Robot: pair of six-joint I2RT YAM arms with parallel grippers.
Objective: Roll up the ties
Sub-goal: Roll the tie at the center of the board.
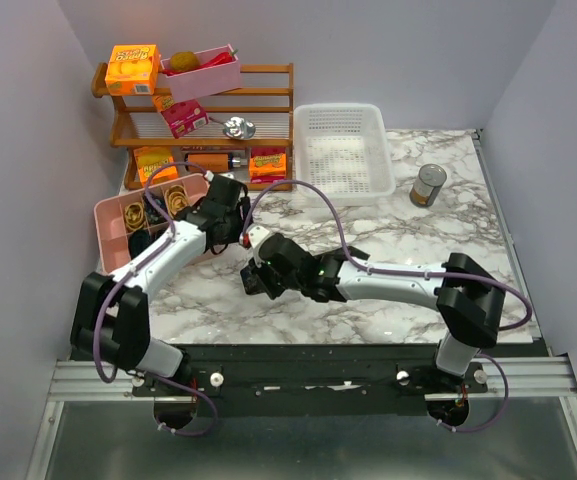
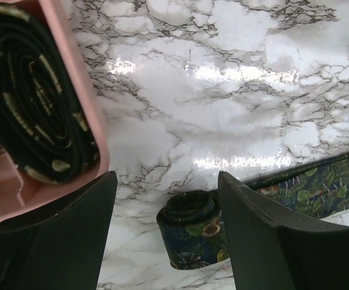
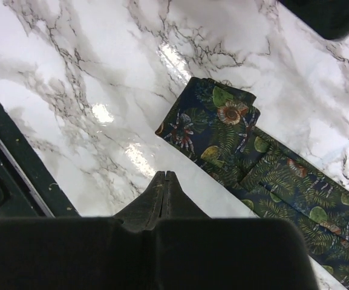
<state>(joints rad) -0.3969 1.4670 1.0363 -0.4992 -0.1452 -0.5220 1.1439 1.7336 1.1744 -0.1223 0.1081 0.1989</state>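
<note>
A dark navy tie with a leaf and flower print lies on the marble table. Its rolled end [image 2: 192, 232] sits below the fingers of my open left gripper [image 2: 167, 181], touching neither; its flat tail [image 2: 319, 181] runs off to the right. In the right wrist view the rolled end [image 3: 222, 130] lies just beyond my right gripper [image 3: 165, 175], which is shut and empty above the table. A rolled black tie with gold marks [image 2: 35, 103] stands in the pink bin [image 2: 92, 121]. From above, the two grippers [image 1: 233, 230] [image 1: 258, 275] are close together and hide the tie.
The pink divided bin [image 1: 108, 215] sits at the left beside my left arm. A wooden rack [image 1: 268, 100] with boxes stands at the back left. A white basket [image 1: 343, 150] and a can [image 1: 429, 185] are at the back right. The table's dark front edge [image 3: 17, 181] is close.
</note>
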